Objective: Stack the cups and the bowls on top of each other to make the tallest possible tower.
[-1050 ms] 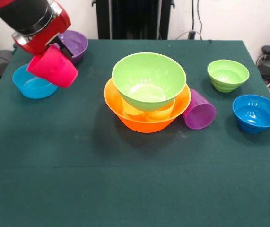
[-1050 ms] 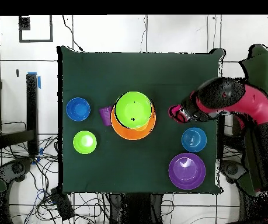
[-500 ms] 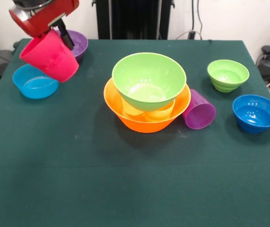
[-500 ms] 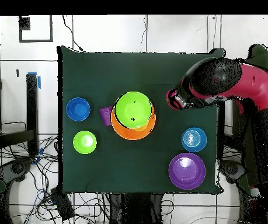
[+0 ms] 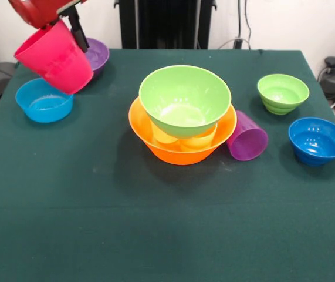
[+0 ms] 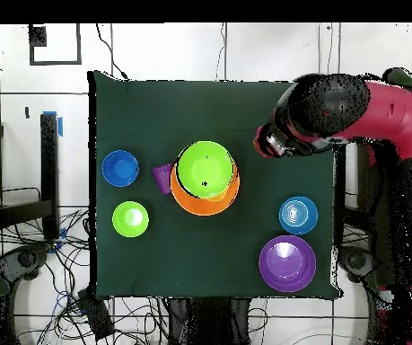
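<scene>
The gripper (image 5: 67, 26) clamps the red-pink cup (image 5: 56, 57) by its rim, tilted. Held firmly, it could still slip – dropping onto the blue bowl (image 5: 44, 100) just below – or tip the green bowl (image 5: 185, 100) off the tower (image 5: 182, 138).

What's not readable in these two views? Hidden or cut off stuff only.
- Gripper: front view cuts it off at the top edge; overhead, the arm covers it. Its hold on the red-pink ribbed plastic cup looks shut.
- Yellow-orange pieces inside the large orange plastic bowl: mostly hidden under the large lime green bowl in both views; count unclear.
- Large purple bowl: front view, partly behind the cup.
</scene>
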Robot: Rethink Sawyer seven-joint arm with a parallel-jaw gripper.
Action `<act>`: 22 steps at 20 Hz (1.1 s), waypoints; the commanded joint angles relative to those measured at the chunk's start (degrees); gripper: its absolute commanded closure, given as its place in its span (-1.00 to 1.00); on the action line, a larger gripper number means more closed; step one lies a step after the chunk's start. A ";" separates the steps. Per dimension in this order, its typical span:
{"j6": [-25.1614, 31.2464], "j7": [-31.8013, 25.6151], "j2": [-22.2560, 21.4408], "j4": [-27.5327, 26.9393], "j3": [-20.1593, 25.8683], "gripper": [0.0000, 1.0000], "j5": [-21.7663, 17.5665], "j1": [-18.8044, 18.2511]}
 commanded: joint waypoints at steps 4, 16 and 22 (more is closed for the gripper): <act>-9.55 7.29 1.22 -2.14 -5.90 1.00 -8.62 6.75; -17.88 13.36 -0.57 -0.69 -11.84 1.00 -12.01 13.26; -15.17 12.91 -5.67 -0.22 -15.03 1.00 -10.47 15.66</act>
